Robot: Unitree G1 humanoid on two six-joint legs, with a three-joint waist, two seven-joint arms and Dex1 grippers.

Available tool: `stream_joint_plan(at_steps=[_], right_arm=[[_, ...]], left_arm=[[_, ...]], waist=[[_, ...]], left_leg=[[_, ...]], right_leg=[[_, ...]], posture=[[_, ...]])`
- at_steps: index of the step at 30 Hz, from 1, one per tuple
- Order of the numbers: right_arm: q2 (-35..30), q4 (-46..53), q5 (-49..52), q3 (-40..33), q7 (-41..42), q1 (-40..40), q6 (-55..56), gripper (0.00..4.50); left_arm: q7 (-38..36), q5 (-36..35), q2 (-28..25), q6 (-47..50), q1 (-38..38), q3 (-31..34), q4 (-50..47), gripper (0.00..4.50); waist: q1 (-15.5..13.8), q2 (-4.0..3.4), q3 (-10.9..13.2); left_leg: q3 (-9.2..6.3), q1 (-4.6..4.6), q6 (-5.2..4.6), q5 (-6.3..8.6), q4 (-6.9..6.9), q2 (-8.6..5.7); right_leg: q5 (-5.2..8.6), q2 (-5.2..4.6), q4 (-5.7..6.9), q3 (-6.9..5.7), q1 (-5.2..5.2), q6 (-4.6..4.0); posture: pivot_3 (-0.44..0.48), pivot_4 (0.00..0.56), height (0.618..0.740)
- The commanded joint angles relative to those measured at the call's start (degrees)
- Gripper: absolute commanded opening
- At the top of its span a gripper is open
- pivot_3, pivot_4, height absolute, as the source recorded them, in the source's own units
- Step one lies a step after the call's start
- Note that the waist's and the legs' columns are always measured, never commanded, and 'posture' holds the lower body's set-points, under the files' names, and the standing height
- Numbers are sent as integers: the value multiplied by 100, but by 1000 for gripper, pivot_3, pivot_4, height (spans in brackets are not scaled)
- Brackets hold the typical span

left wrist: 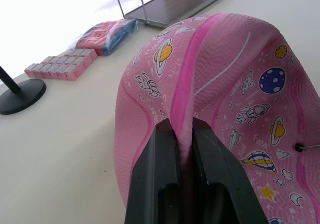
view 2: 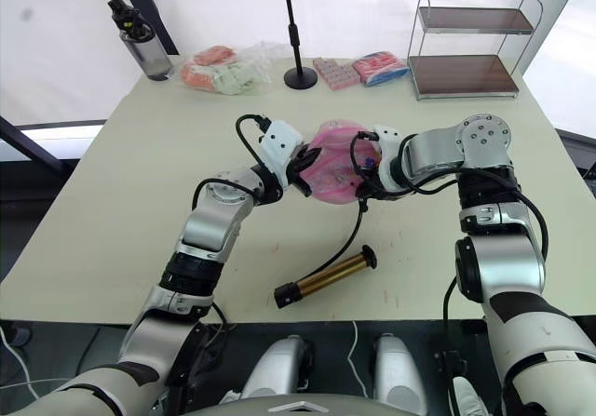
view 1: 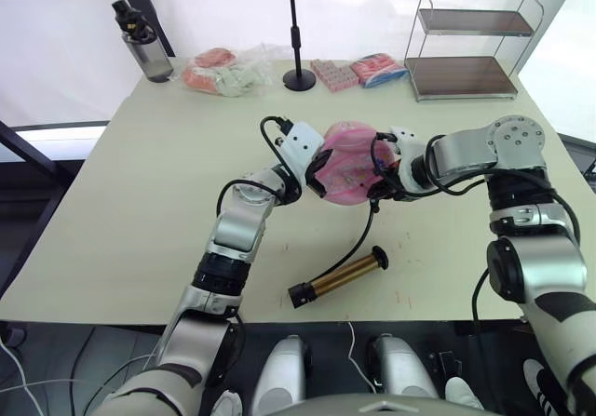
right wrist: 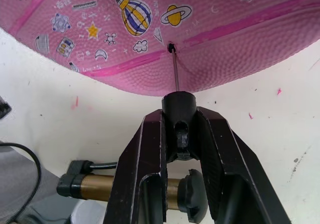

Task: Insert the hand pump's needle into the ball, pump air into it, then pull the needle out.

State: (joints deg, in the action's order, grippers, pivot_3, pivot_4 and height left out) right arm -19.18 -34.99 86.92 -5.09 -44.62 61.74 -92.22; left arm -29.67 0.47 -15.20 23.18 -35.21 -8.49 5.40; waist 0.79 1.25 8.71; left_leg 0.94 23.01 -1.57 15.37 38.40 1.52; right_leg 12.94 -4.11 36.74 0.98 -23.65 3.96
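At frame centre, the left gripper [left wrist: 182, 149] is pinching a fold of the ball [view 1: 349, 163] to steady it while the right gripper [right wrist: 178, 129], clamping the needle [right wrist: 174, 68], is feeding it into the valve.

Lab — white backdrop, test table [view 1: 140, 202]

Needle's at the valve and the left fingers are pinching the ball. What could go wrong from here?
1. The needle is thin and its tip sits at the valve hole; an off-axis push by the right gripper may bend it.
2. The left gripper holds only a pinched fold of the soft ball, which could slip or roll away.
3. The pump lies loose on the table, so the hose could drag it.
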Motion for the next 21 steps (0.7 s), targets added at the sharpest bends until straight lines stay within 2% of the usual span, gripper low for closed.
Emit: stream_joint_plan(at_steps=[1, 21], right_arm=[[90, -206, -210, -311, -312, 167, -28, 351], [1078, -756, -1497, -2118, -1203, 553, 30, 351]], left_arm=[[-9, -94, 92, 86, 126, -47, -122, 95], [-81, -830, 477, 867, 331, 321, -360, 95]], waist=[[3, 0, 0], [30, -2, -1]], left_leg=[[0, 0, 0, 0, 0, 0], [0, -2, 0, 0, -2, 2]], right_leg=[[0, 0, 0, 0, 0, 0], [0, 2, 1, 0, 0, 0]], posture=[[0, 150, 740], [0, 150, 740]])
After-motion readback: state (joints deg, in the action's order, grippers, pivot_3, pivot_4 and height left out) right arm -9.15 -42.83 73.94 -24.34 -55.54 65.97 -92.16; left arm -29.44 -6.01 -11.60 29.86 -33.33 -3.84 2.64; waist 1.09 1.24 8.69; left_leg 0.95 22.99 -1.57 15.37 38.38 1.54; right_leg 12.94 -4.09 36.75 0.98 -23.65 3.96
